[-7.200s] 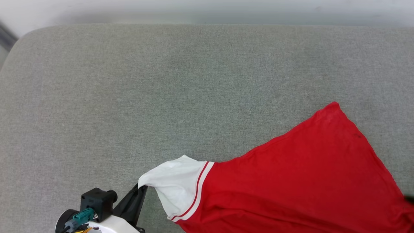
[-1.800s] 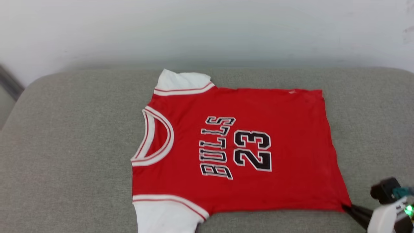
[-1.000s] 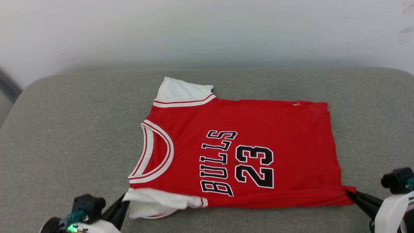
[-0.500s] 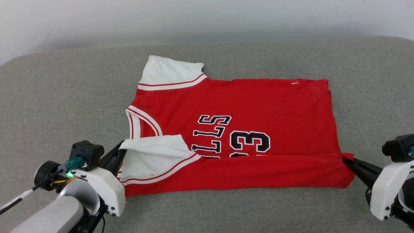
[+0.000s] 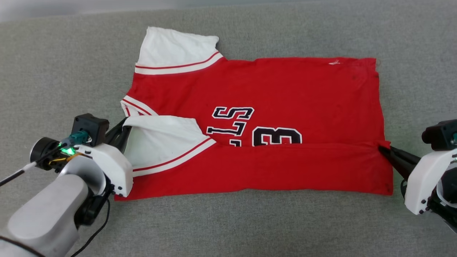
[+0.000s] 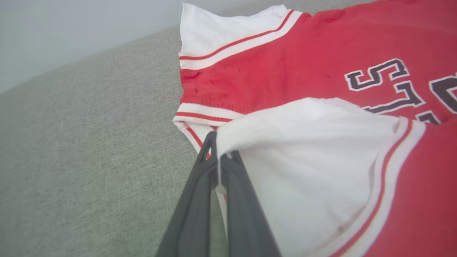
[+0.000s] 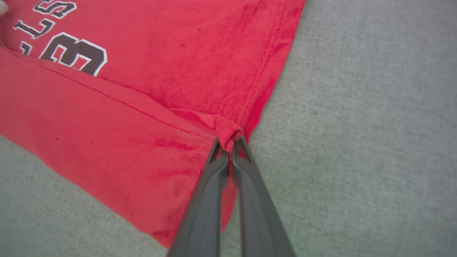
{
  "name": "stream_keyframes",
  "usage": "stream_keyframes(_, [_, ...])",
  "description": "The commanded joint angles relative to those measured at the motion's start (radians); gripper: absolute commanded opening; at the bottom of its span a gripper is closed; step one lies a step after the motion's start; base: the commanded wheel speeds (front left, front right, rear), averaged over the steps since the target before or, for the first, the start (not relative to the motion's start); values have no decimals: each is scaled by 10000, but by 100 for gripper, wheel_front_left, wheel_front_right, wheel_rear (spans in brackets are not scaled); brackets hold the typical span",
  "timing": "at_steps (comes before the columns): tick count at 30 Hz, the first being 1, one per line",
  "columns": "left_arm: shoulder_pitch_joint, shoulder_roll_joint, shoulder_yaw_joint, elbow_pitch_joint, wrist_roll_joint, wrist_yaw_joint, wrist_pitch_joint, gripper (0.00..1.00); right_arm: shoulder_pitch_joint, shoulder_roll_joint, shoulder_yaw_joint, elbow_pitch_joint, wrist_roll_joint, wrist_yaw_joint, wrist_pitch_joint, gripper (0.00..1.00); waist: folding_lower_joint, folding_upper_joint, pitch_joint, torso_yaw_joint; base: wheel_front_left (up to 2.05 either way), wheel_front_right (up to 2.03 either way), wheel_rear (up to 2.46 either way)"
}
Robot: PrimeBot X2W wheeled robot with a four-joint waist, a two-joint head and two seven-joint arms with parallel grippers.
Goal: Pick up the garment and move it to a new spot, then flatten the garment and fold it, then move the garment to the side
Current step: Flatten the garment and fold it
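Note:
The garment [image 5: 285,89], a red jersey with white sleeves and black lettering, lies spread on the grey cushion [image 5: 53,71], neck to the left. Its near long edge is folded up over the chest, hiding the lower half of the letters and number. My left gripper [image 5: 125,123] is shut on the near white sleeve's edge [image 6: 303,150], holding it over the collar. At the hem's near corner [image 7: 228,134] my right gripper [image 5: 381,149] is shut on a bunched bit of red cloth. In the left wrist view the left gripper [image 6: 216,142] pinches white fabric; the right gripper [image 7: 228,144] pinches red.
The grey cushion [image 7: 375,107] runs wide around the garment, with bare fabric to the left, right and near side. A pale wall strip [image 5: 53,9] shows past the cushion's far edge. My left forearm [image 5: 46,214] rests at the lower left.
Both grippers have carried the near edge farther over the chest, covering more of the lettering. The camera has tilted down, so the wall has nearly left the picture.

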State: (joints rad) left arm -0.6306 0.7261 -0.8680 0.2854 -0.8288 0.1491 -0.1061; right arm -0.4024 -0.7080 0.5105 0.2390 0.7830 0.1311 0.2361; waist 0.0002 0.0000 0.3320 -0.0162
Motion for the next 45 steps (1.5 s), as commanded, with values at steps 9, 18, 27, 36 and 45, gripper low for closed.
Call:
stream_keyframes(9, [-471, -826, -507, 1723, -117, -862, 436, 0, -323, 380, 715, 755, -52, -7, 238, 0, -2, 0, 253, -54, 0, 0, 0])
stream_keyframes(18, [-851, -1166, -650, 2855, -155, -1457, 382, 100, -479, 407, 602, 1004, 12, -6, -639, 100, -2, 0, -327, 113, 0, 0, 0])
stream_keyframes(27, [-1618, -536, -815, 2272, 9, -1906, 1275, 100, 133, 274, 266, 705, -26, -7, -901, 100, -2, 0, -1237, 406, 0, 0, 0])
stream_keyframes(36, [-2400, 303, -1485, 694, -898, -2536, 5059, 100, 557, 350, -36, 327, -307, -7, -673, 100, -2, 0, -1534, 576, 0, 0, 0])
stream_keyframes(45, [-2587, 693, -1990, -189, -2045, -2598, 8099, 100, 445, 552, -91, -27, -563, -6, -339, 100, -2, 0, -1351, 412, 0, 0, 0])
